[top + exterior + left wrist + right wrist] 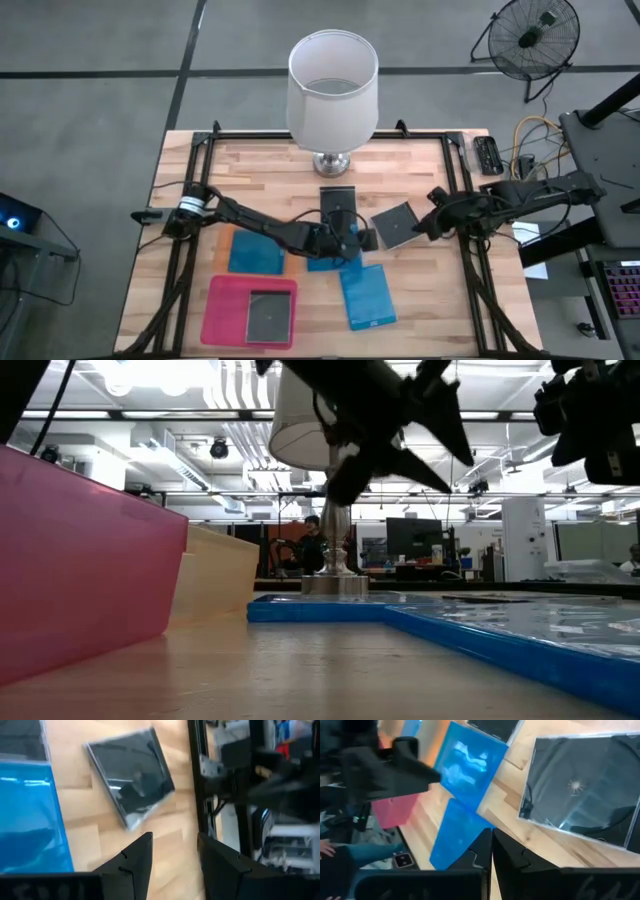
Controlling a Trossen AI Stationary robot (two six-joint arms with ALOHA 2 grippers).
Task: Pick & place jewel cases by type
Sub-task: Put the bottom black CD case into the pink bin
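sorted: one dark case (270,316) on the pink sheet (222,310), one blue case (256,252) on the orange sheet (226,243) | left: blue cases (366,296) and dark case (397,225) loose mid-table | left gripper (352,240) part-open, empty, above them | right gripper (430,226) clenched, empty, beside the dark case

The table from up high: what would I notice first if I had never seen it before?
Probably the big white lamp standing at the table's far edge, right in the middle. Next, the bright blue jewel cases near the centre and the pink tray at the front left with a dark case lying in it. The left gripper reaches to the middle, its fingers apart; the right gripper hovers shut by another dark case.
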